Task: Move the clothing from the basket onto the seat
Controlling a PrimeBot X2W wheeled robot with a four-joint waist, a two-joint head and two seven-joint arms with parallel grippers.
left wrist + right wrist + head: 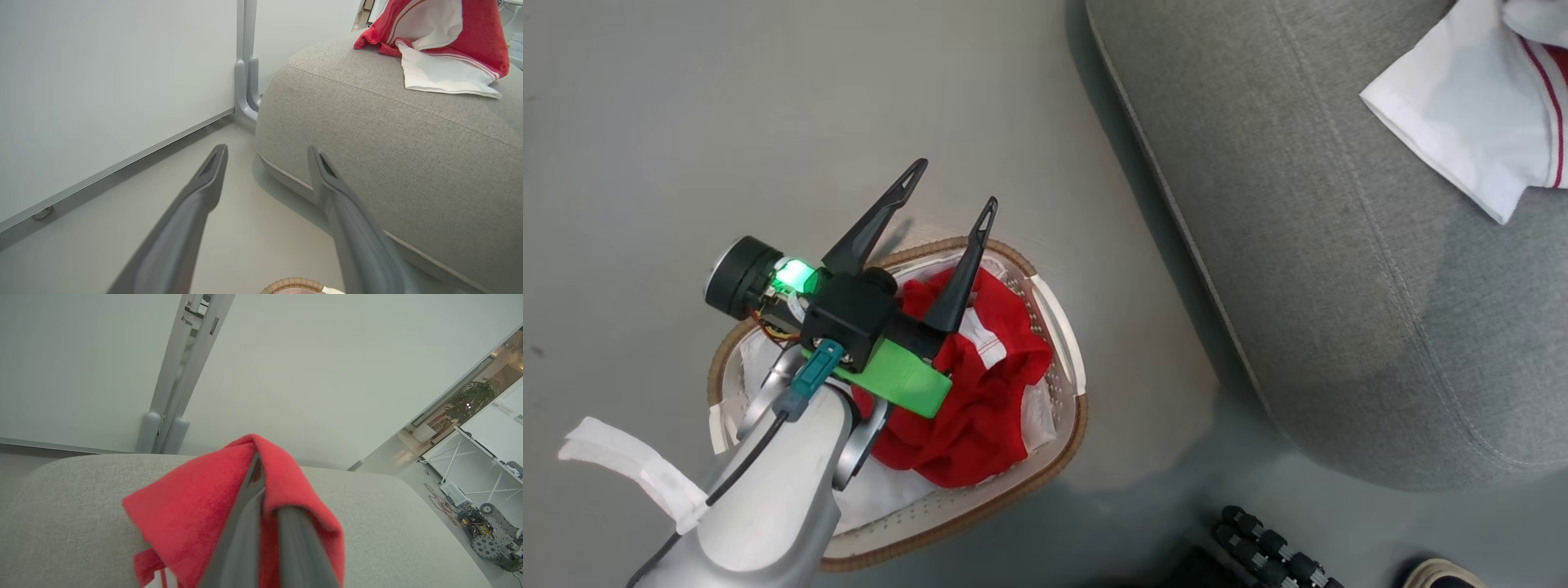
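The basket [1013, 253] stands on the floor left of the seat [1339, 245], with red clothing [980, 400] bunched inside over a glossy white liner [882, 490]. My left gripper [956, 183] hovers over the basket's far rim, open and holding nothing. In the left wrist view its gripper [268, 150] points at the floor beside the seat [388, 143], and the basket rim [292, 283] peeks in below. A white cloth with red stripes [1462, 106] lies on the seat. My right gripper [267, 486] is shut on red fabric [192, 510] above the seat [61, 518].
A pale wall with a grey post [245, 81] runs behind the seat. A dark ribbed part [1274, 547] and a shoe tip [1445, 576] sit at the head view's bottom edge. A white strap [629, 465] hangs off my left forearm.
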